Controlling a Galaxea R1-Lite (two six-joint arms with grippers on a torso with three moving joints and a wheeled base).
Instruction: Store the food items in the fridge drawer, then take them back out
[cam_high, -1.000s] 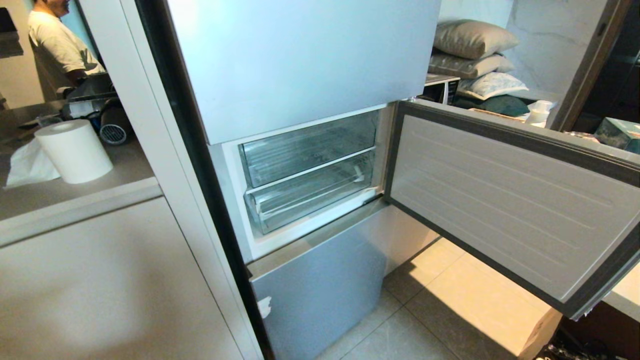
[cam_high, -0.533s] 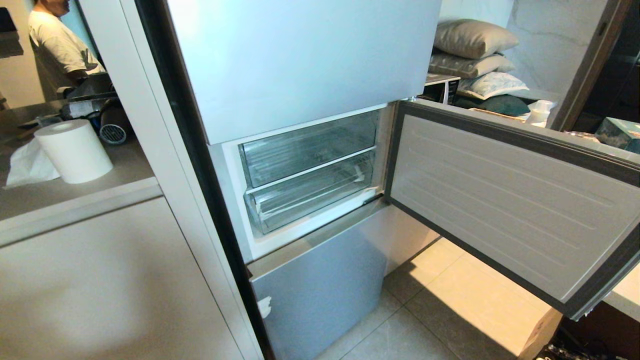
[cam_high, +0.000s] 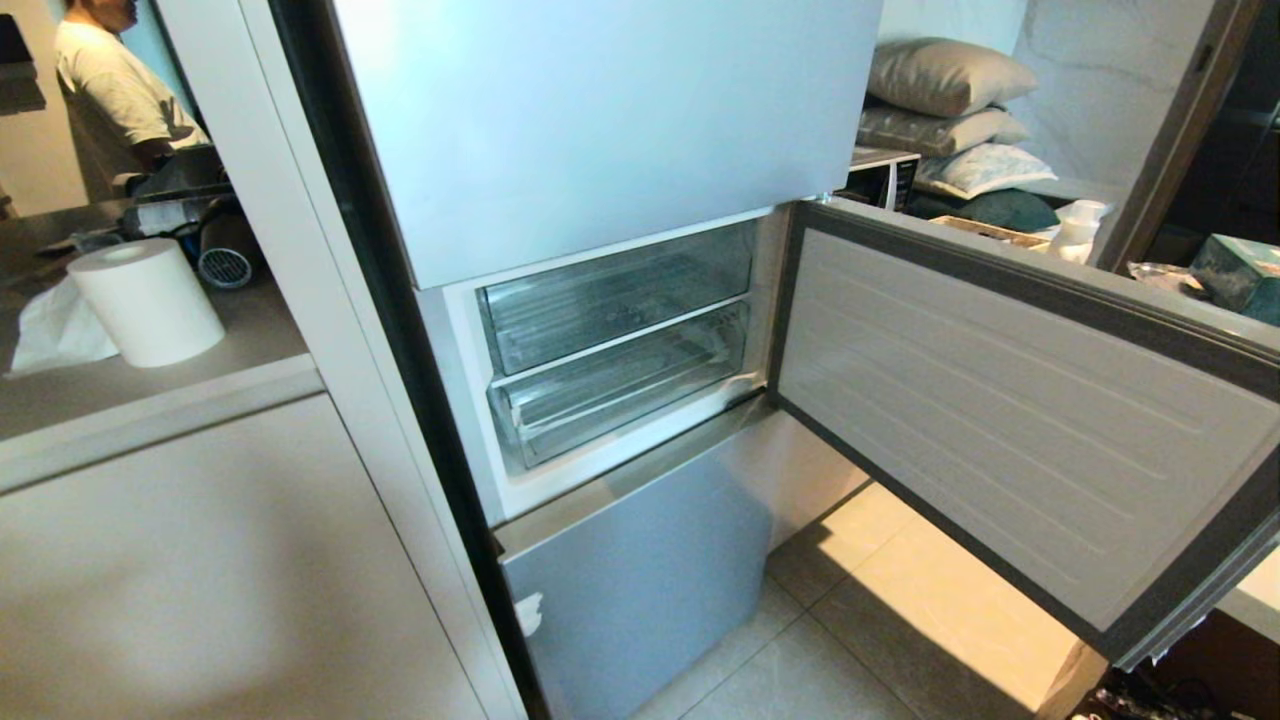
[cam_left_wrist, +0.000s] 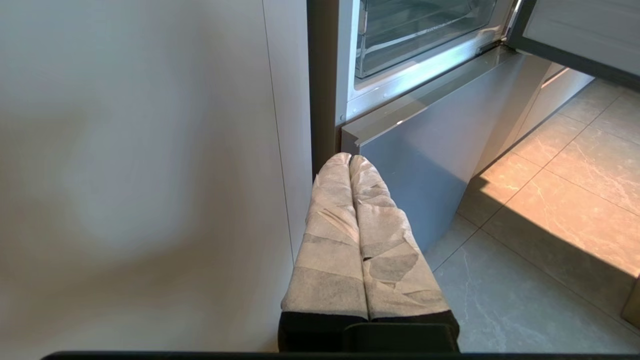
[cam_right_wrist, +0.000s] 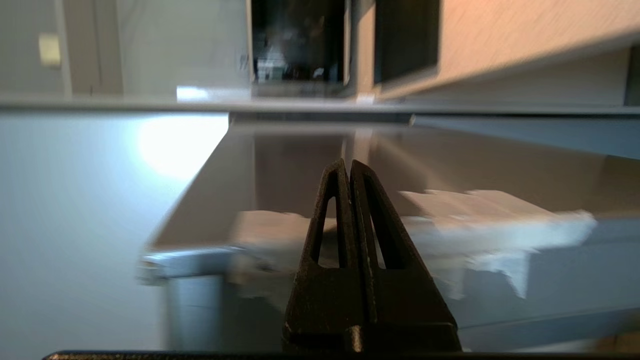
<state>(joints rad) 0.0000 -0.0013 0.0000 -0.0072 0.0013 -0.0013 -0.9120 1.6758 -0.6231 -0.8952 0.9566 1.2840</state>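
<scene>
A grey counter (cam_high: 250, 330) is running along the left of the frame, with a white paper roll (cam_high: 148, 300) standing on it and a crumpled tissue (cam_high: 55, 335) lying just beside the roll. Pale floor tiles (cam_high: 900, 600) are showing at the lower right.
</scene>
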